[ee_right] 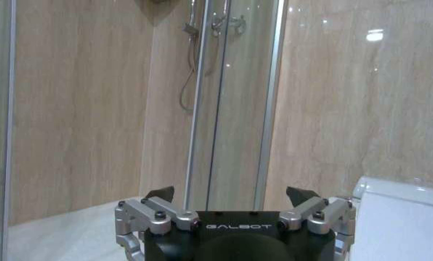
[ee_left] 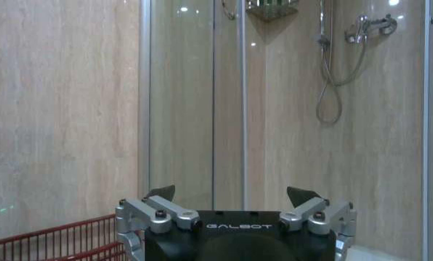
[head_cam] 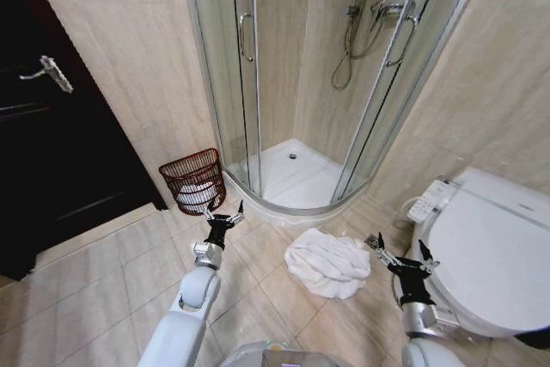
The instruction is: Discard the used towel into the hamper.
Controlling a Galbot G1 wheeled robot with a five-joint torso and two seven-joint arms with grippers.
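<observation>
A crumpled white towel [head_cam: 327, 263] lies on the tiled floor in front of the shower. The hamper [head_cam: 194, 180], a dark reddish-brown slatted basket with something white inside, stands against the wall left of the shower; its rim [ee_left: 53, 238] shows in the left wrist view. My left gripper [head_cam: 223, 210] is open, raised just in front of the hamper and left of the towel; its fingers [ee_left: 160, 192] are spread wide with nothing between them. My right gripper [head_cam: 401, 252] is open too, just right of the towel, its fingers [ee_right: 302, 194] apart and empty.
A glass shower enclosure [head_cam: 301, 66] with a raised white base stands straight ahead. A white toilet [head_cam: 485, 247] is close on the right. A dark door [head_cam: 51, 118] is on the left. Open tiled floor lies between the hamper and the towel.
</observation>
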